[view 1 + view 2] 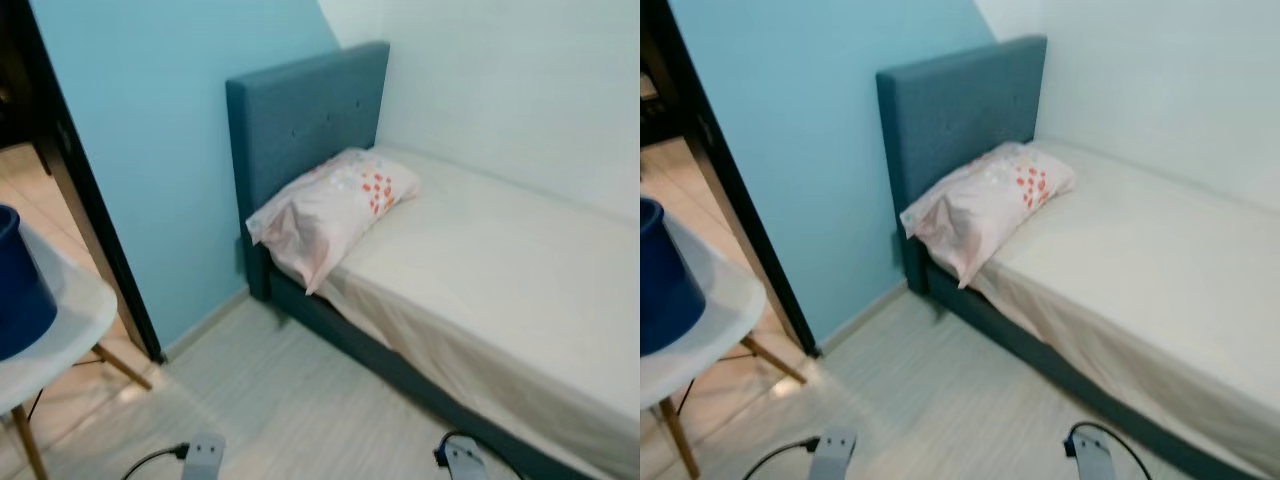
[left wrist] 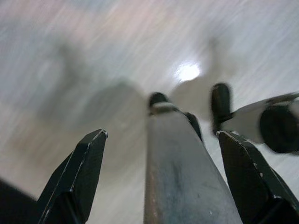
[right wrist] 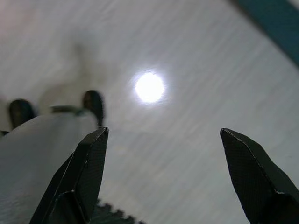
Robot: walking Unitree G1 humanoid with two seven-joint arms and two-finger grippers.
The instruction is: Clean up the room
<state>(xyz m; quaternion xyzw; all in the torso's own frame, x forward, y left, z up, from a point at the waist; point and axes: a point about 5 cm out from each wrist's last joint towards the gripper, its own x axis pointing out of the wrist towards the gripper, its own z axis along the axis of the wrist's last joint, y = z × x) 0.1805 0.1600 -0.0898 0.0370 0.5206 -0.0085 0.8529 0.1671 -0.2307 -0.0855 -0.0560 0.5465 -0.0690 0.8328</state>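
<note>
A bed with a cream sheet and a teal headboard stands in the corner against the white wall. A pale pink pillow with red flowers lies at its head, askew and hanging a little over the near edge. Both arms hang low: the left arm and the right arm show at the bottom edge. My left gripper is open above the pale floor with nothing between its fingers. My right gripper is open too, over bare floor.
A dark blue bucket stands on a white round seat or table with wooden legs at my left. A dark door frame opens behind it. Light wood floor lies between me and the bed.
</note>
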